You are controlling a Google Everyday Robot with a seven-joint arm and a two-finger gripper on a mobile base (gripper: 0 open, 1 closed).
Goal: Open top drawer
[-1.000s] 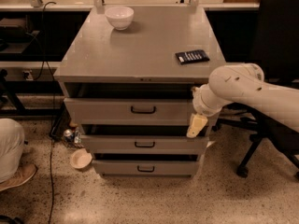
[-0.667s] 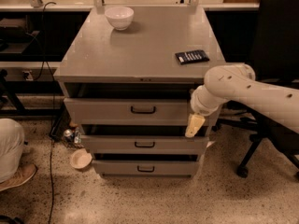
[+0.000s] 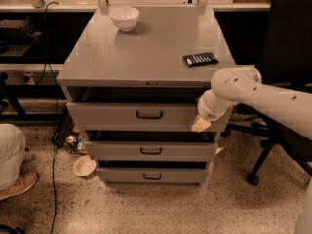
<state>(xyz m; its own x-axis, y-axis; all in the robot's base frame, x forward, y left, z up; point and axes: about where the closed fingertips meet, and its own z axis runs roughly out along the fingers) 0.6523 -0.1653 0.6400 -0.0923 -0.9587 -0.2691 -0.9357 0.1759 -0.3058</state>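
Gripper (image 3: 201,124) sits low at the right end of the top drawer (image 3: 112,115), its pale tip against the lower right corner of the drawer front. Whether it is spread or closed cannot be told from this angle. The thick white arm (image 3: 263,94) reaches in from the right, and its rounded wrist covers the drawer's right edge.

The top drawer is the uppermost of three in a grey cabinet (image 3: 146,52) at the middle of the scene. Its front stands a little out toward the near side, with a dark gap showing between it and the cabinet top. A small dark loop handle (image 3: 149,114) sits at the centre of the front. The middle drawer (image 3: 117,151) and the bottom drawer (image 3: 122,175) lie below it, each with its own dark handle.

On the cabinet top a white bowl (image 3: 125,17) stands at the far left, and a flat black device (image 3: 200,59) lies near the right edge. On the speckled floor left of the cabinet lie a small dish (image 3: 84,165) and a can (image 3: 72,140). A black office chair (image 3: 287,43) stands to the right, behind the arm.
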